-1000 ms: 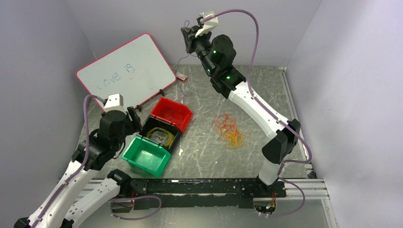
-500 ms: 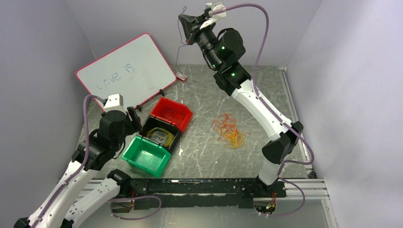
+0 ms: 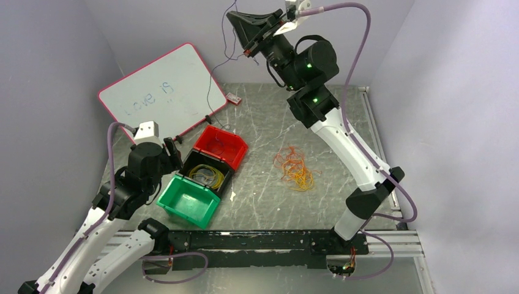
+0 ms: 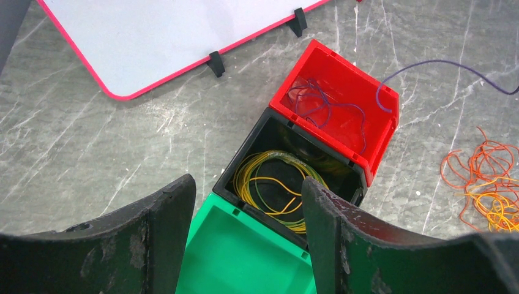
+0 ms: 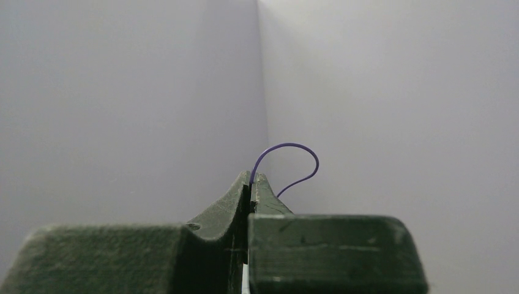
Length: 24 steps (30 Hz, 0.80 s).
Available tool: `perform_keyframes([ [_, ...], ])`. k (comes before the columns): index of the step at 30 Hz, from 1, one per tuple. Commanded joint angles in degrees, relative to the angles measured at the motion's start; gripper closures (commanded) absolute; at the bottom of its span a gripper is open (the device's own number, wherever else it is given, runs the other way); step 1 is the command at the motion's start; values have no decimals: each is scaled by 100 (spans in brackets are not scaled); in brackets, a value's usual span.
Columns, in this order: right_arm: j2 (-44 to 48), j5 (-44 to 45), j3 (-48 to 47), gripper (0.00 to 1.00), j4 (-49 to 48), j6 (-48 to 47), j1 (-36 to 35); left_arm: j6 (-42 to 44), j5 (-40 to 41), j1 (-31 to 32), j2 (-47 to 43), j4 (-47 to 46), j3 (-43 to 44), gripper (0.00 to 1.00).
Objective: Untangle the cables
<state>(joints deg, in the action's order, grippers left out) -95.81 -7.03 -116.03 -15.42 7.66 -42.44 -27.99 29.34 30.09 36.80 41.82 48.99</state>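
The tangle of orange, yellow and reddish cables (image 3: 295, 169) lies on the table right of the bins; it also shows at the right edge of the left wrist view (image 4: 486, 190). My right gripper (image 3: 232, 18) is raised high near the back wall, shut on a thin purple cable (image 5: 287, 147). That cable (image 3: 209, 92) hangs down towards the red bin (image 3: 221, 146), where its coils lie (image 4: 318, 104). My left gripper (image 4: 248, 202) is open and empty, hovering over the green bin (image 4: 245, 257) and the black bin (image 4: 245, 156), which holds yellow-green cables (image 4: 275, 187).
A pink-rimmed whiteboard (image 3: 162, 92) leans at the back left on black feet. A small red-white item (image 3: 233, 98) lies near it. The three bins stand in a row, green bin (image 3: 188, 201) nearest. Grey walls close in left, right and back.
My right arm has risen, drawing the purple cable up higher. My left arm has not moved.
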Motion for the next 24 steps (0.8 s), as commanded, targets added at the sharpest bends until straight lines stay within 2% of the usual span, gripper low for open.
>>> perform_keyframes([
  [1, 54, -268, 336, 100, -104, 431, -36, 21, -2, -39, -64, -150, -35, 31],
  [11, -45, -546, 1537, 100, -277, 1123, -99, 21, -6, -38, -81, -161, -62, 31],
  [17, 64, -419, 2245, 100, -304, 1148, -108, 22, 11, -43, -116, -168, -68, 31],
  [24, 21, -473, 2645, 100, -216, 1135, -107, 35, -29, -44, -85, -172, -54, 31],
])
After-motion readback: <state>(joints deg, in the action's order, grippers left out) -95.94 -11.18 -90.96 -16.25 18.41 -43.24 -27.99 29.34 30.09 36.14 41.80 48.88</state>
